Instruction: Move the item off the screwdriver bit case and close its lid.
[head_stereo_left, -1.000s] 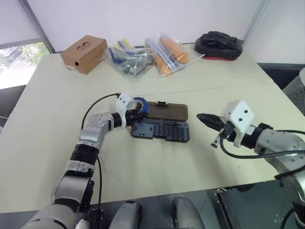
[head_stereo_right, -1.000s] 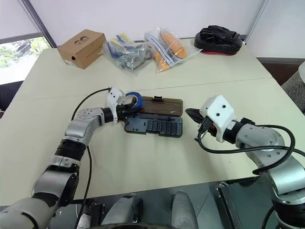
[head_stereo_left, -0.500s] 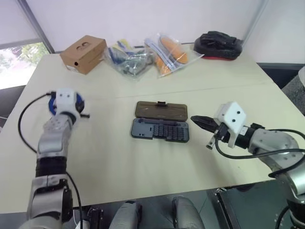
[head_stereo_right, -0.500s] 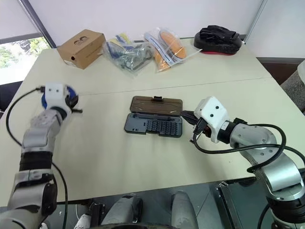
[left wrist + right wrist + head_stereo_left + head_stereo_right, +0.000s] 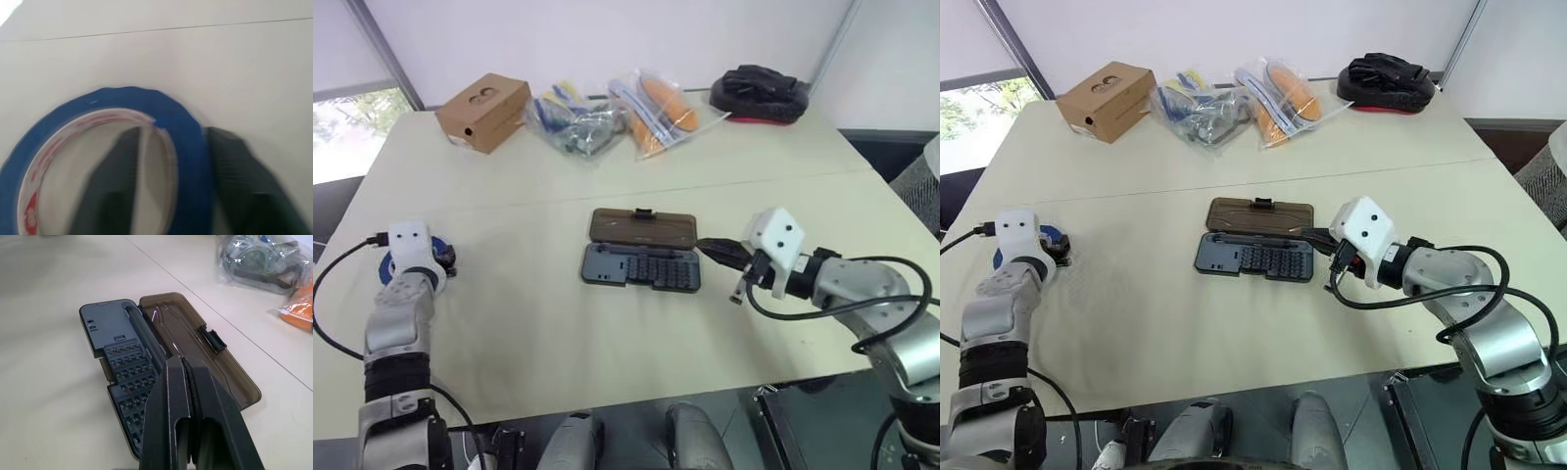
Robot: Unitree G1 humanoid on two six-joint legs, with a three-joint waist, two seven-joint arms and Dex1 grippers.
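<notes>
From the left eye view, a pale counter (image 5: 558, 323) carries an opened screwdriver bit case (image 5: 642, 266) near its middle. The grey-blue tray of bits lies nearest the robot, and the smoky brown lid (image 5: 641, 227) lies flat behind it, hinged open, so the closing step is not yet done. Nothing rests on the case, which suggests the first half of the task is finished. Far out near the counter's left edge, the left tool (image 5: 438, 262) hangs low over the blue tape roll (image 5: 384, 265), well apart from the case; that spot likely serves to keep the roll clear of the lid's swing. At the far edge sit a brown cardboard box (image 5: 485, 111), clear bags of parts (image 5: 617, 117) and a black pad (image 5: 764, 91).

From the right eye view, the right tool (image 5: 1312, 236) points at the right end of the case, just beside the lid's corner, probably placed to flip the lid over the tray.

From the left wrist view, the tape roll lies flat on the counter with one black finger (image 5: 120, 181) inside its pale core and the other outside the blue band. The fingers stand apart and loose around the band, so the roll looks released, not gripped.

From the right wrist view, the right tool's two fingers are pressed together, holding nothing, aimed along the seam between tray and lid.
</notes>
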